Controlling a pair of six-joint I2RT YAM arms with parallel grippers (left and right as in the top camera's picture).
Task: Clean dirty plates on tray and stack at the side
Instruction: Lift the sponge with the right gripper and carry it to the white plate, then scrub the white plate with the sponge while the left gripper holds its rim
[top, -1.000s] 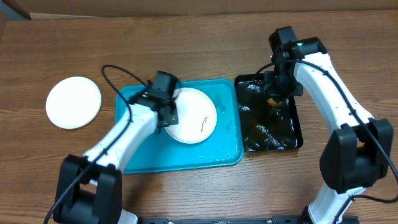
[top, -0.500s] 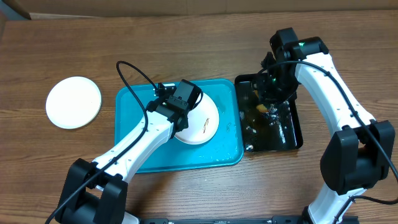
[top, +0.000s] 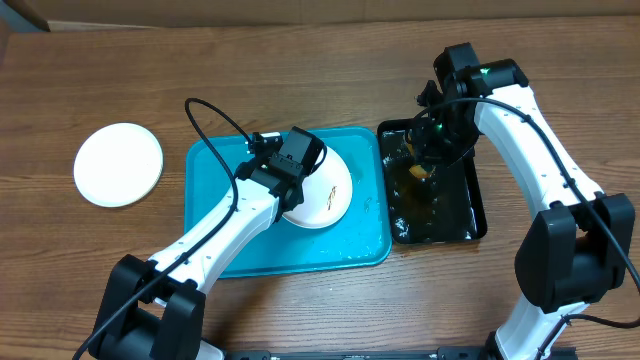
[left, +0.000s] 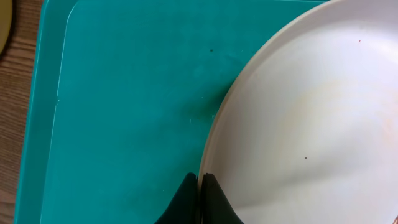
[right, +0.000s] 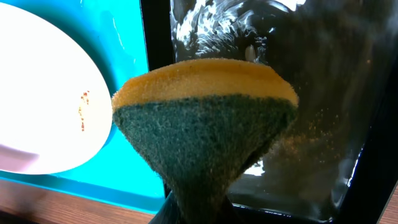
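L gripper (left: 200, 200) pinched tight on plate (top: 328, 198) rim, 10 o'clock edge, plate mid-tray (top: 215, 170). Stiff, prob. slick and breakable, so rim's the hold. R gripper (top: 427, 158) squeezing sponge (right: 205, 118) at 3 o'clock.

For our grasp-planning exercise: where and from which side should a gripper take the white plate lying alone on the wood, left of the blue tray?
Probably the rim of the white plate, at its edge nearest the tray. Come in low from that side: it lies flat and shallow, so only the thin rim fits between fingers.
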